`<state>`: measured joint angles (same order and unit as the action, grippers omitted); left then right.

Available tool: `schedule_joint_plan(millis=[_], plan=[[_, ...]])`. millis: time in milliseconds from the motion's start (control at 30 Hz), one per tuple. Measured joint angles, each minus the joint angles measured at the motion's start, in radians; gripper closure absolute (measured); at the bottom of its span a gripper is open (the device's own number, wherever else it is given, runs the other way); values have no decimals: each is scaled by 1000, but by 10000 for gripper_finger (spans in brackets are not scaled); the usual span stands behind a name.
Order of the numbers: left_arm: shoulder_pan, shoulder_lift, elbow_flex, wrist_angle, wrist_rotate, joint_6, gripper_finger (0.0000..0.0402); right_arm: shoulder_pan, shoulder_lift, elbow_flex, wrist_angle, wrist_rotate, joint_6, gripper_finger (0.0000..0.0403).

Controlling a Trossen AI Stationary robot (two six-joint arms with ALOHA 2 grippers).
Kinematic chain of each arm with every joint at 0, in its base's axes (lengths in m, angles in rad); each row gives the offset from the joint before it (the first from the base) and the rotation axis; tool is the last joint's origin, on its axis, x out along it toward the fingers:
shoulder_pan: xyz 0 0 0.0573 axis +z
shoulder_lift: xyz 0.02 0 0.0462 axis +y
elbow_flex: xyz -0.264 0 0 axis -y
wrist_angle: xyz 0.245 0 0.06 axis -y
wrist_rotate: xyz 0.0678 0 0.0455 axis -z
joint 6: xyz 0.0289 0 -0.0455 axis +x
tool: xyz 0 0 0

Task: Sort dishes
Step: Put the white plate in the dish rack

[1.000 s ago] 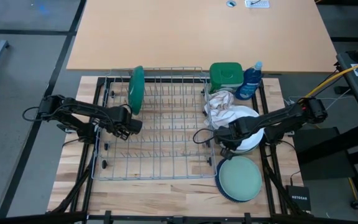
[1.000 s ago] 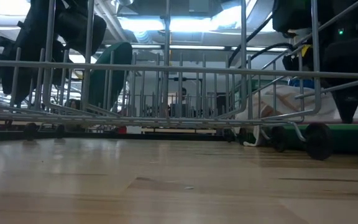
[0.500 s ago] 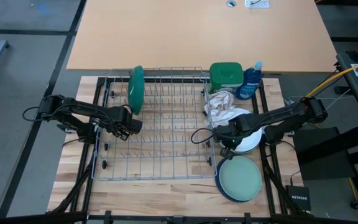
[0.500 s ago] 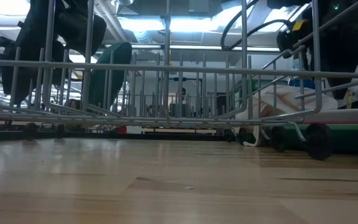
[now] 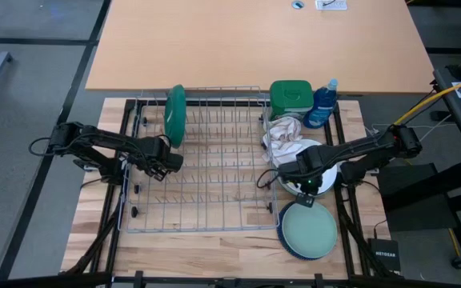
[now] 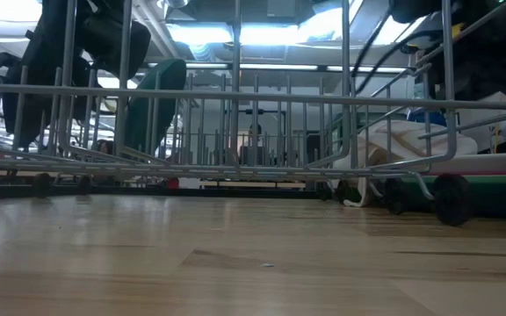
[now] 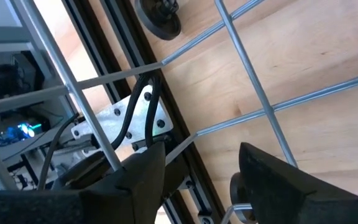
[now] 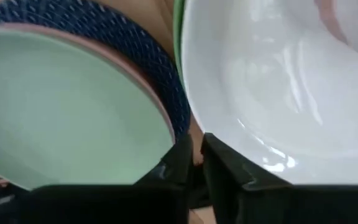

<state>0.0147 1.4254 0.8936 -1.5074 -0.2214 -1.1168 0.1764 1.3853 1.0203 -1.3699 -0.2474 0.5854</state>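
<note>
White plate (image 5: 320,164) approached by right gripper (image 5: 304,184)
Fingers narrowly parted, nothing held; glazed, slippery, breakable; rim best pinched at six o'clock

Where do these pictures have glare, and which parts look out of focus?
Low view: ceiling lights glare brightly behind the wire rack, leaving the arms as dark shapes; the near table looks soft. Right wrist view: the white plate has shiny highlights, and the dark fingers are blurred. High view: even light, no strong glare.
</note>
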Motion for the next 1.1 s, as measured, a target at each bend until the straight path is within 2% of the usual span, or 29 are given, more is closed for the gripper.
schedule_joint_plan(millis=[133,333,500,833,1100], plan=[[0,0,0,-2,0,33,206,0,0,0,-71,53,0,306],[0,0,0,-2,0,101,206,-18,0,-1,-175,248,66,254],[0,0,0,-2,0,137,206,-103,0,-1,-200,283,56,249],[0,-7,1,-4,-26,201,206,-290,0,-1,-201,283,-114,249],[-1,-37,76,-32,-26,214,206,-369,0,-1,-201,282,-196,249]])
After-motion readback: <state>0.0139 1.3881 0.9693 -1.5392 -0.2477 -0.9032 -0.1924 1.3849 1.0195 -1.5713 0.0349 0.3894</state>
